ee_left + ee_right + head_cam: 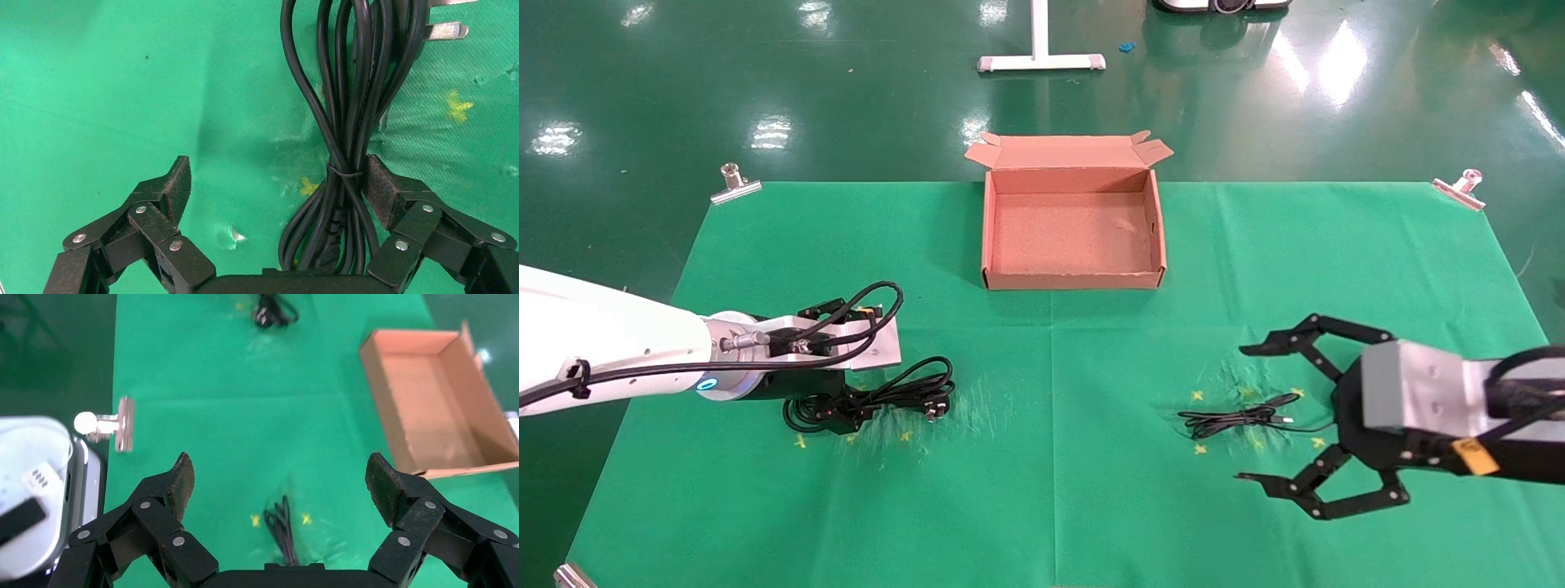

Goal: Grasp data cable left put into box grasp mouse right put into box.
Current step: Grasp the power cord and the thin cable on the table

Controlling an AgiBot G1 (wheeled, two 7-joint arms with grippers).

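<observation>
The data cable (910, 385), a thick black looped bundle with a pronged plug (447, 29), lies on the green cloth at front left. My left gripper (844, 413) is down over it and open. In the left wrist view the tied bundle (346, 122) lies between the jaws (278, 180), against one finger pad (380, 187). My right gripper (1254, 412) is wide open well above the cloth at front right, over a thin black USB-tipped cord (1238, 416), which also shows in the right wrist view (281, 523). The mouse body is hidden. The open brown box (1075, 280) is empty.
The green cloth (1050, 490) is held by metal clips at the back left (733, 184) and back right (1463, 189). Yellow marks lie round both cords. A white stand foot (1040, 61) is on the floor beyond the table. The box (382, 404) shows in the right wrist view.
</observation>
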